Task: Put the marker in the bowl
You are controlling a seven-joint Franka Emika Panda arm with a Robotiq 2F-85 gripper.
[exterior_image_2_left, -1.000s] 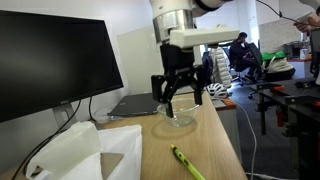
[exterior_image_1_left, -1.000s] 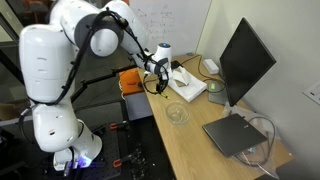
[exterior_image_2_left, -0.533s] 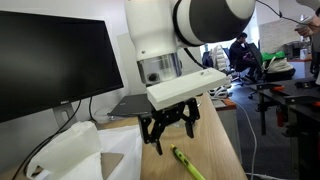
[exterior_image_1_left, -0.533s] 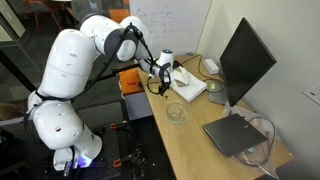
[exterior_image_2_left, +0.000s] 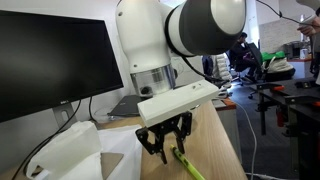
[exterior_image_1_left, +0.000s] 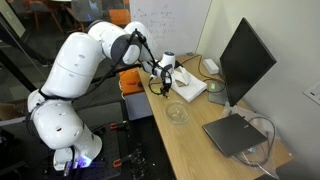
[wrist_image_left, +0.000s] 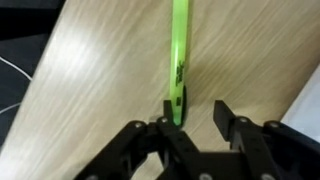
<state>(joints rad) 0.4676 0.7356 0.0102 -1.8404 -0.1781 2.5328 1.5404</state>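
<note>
The marker (wrist_image_left: 180,55) is a thin yellow-green stick lying flat on the wooden table; it also shows near the table's front in an exterior view, the marker (exterior_image_2_left: 186,163). My gripper (wrist_image_left: 195,108) is low over its near end. The marker lies between the jaws, against one finger (wrist_image_left: 166,108), with a gap to the other finger. The jaws are partly narrowed and open. In the exterior views the gripper (exterior_image_2_left: 168,148) (exterior_image_1_left: 160,86) hangs just above the table. The clear glass bowl (exterior_image_1_left: 177,113) stands apart from the gripper and appears to hold nothing; the arm hides it in the other exterior view.
A black monitor (exterior_image_2_left: 55,60) stands along one side of the table, with white crumpled paper (exterior_image_2_left: 85,150) beside the gripper. A closed laptop (exterior_image_1_left: 235,133) lies past the bowl. The table edge (exterior_image_2_left: 232,150) runs close to the marker.
The gripper has moved to the marker and come down over it. Its jaws have narrowed around the marker's end.
</note>
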